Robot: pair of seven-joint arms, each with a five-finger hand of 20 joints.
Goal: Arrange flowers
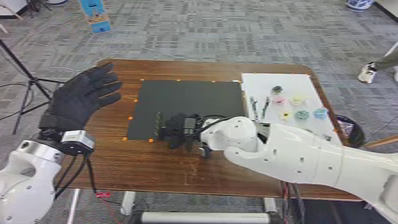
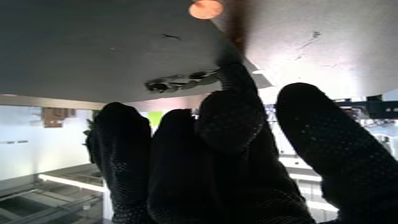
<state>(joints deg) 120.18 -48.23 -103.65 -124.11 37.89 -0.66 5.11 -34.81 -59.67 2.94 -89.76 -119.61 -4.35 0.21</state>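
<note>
The black-gloved left hand [image 1: 82, 97] was open, its fingers straight, over the left edge of the brown wooden tabletop [image 1: 293, 182]. The black-gloved right hand [image 1: 185, 131] was at the near part of the square black mat [image 1: 191, 95]; whether it gripped anything, I could not tell. Just beside it, on its left, was a slender dark green sprig [image 1: 159, 122].

On the white rectangular mat [image 1: 266, 80], right of the black one, lay long thin dark stems [image 1: 265, 107]. Beside them sat a small pink flower [image 1: 279, 100], pale yellow flower [image 1: 298, 100], bright yellow flower [image 1: 286, 115], pale green flower [image 1: 302, 115] and light blue flower [image 1: 321, 113]. Small orange dots [image 1: 131, 118] marked the black mat's surroundings.
</note>
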